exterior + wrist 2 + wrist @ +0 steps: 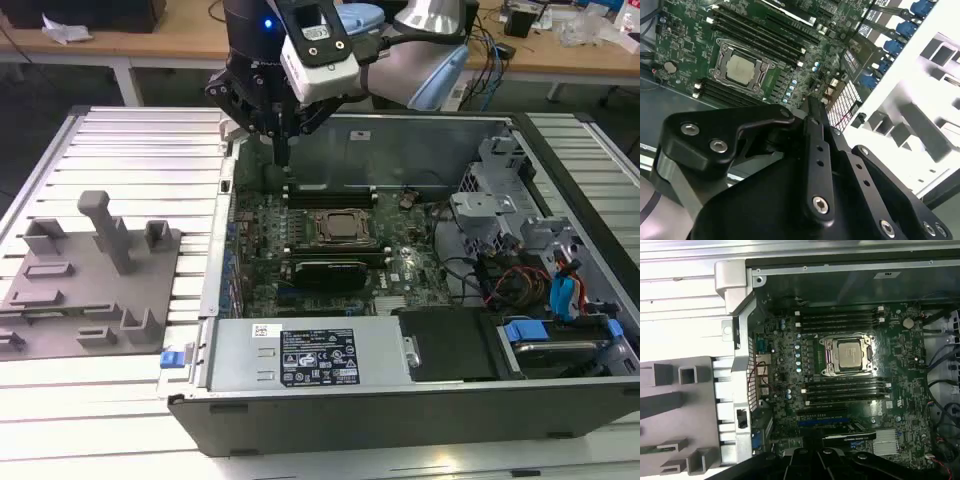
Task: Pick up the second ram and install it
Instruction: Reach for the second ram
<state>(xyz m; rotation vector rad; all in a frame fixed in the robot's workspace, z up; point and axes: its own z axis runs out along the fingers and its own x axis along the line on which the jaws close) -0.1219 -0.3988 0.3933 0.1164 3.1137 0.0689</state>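
One gripper (283, 150) hangs over the open computer case (400, 150), at 11 o'clock from the processor socket (343, 227) in the exterior view, just above the far black memory slots (330, 190). Its fingers are drawn together to a narrow point, and in the second wrist view the gripper (812, 105) shows nothing between them. The second ram (660, 449) appears in the first wrist view as a thin greenish strip lying flat in a slot of the grey fixture (670, 410), outside the case and well apart from the gripper. In the exterior view the grey fixture (90, 300) lies on the slatted table (150, 140) at 9 o'clock from the case. On the motherboard (900, 365), two banks of memory slots (840, 320) flank the socket (849, 355). Whether any slot is filled cannot be told.
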